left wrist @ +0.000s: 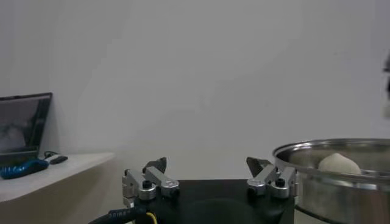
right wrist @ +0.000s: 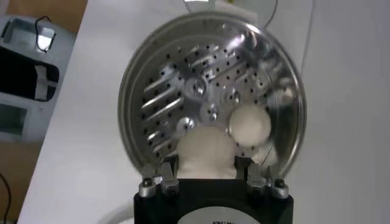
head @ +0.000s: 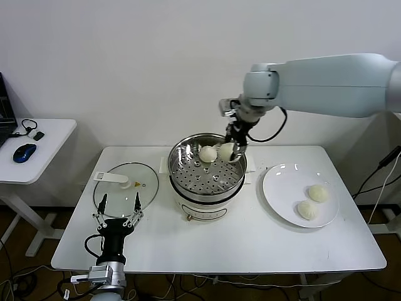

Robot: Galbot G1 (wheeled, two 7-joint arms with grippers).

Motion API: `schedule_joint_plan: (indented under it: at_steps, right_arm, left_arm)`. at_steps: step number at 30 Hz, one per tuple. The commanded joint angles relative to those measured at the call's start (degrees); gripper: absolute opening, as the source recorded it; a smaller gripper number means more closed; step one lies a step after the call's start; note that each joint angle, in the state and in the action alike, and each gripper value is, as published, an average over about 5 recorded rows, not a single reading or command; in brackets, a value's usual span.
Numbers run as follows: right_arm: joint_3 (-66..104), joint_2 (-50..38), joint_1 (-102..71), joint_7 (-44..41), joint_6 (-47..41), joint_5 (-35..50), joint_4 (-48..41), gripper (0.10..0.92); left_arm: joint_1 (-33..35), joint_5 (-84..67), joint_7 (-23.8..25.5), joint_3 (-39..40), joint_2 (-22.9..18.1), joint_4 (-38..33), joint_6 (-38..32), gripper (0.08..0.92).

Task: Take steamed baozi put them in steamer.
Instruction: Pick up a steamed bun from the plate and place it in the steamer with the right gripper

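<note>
The left pincer (head: 118, 208) hangs idle at the near left edge of the white worktop (head: 219, 244), its fingers spread wide and holding nothing, just in front of a flat glass lid (head: 125, 189) lying on the left side. At the middle of the worktop stands the steamer (head: 207, 175), a shiny steel pot with a perforated tray on a white base. Toward the right edge, a white round plate (head: 285, 188) carries two steamed baozi, one (head: 318, 193) farther back and one (head: 307, 209) nearer the front. Over the far side of the steamer, the right pincer (head: 230, 149) moves above the rim, its fingers pinching a third baozi (right wrist: 206, 152) that hangs in the air well above the tray. A fourth baozi (right wrist: 250, 123) rests on the perforated tray below. Beyond the worktop's left edge, a small side table (head: 37, 163) holds a blue mouse (head: 24, 152).
</note>
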Motion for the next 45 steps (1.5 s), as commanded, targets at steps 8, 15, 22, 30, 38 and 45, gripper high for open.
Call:
schedule_joint_plan:
  at_steps: [8,15,22,30,38,45]
  right_arm:
    - [5.7,13.4,-13.8,0.7,-1.2,-1.0,-15.2,0.619]
    - [6.2,14.2,-16.7,0.3,-0.8,-3.0,-18.3,0.619]
    - [7.0,14.7,-18.4,0.3,-0.7,-3.4,-19.7,0.619]
    - [7.0,15.0,-19.0,0.2,-0.6,-4.1,-20.3,0.619]
    - [8.1,16.2,-19.7,0.0,-0.2,-4.3,-22.3,0.619]
    - [7.9,15.8,-19.2,-1.1,-0.1,-5.2,-22.2,0.665]
  left_arm:
    - [-0.2,-0.1,0.2,-0.2,-2.3,0.0,0.2,0.823]
    - [-0.5,-0.4,0.1,-0.9,-2.1,0.5,0.1,0.823]
    - [-0.6,-0.5,0.0,-1.1,-2.0,0.9,0.1,0.823]
    - [-0.5,-0.5,0.0,-1.3,-2.0,0.6,0.0,0.823]
    - [-0.4,-0.5,-0.1,-1.5,-2.1,0.3,-0.2,0.823]
    - [-0.2,-0.4,-0.1,-1.7,-2.1,0.0,-0.2,0.823]
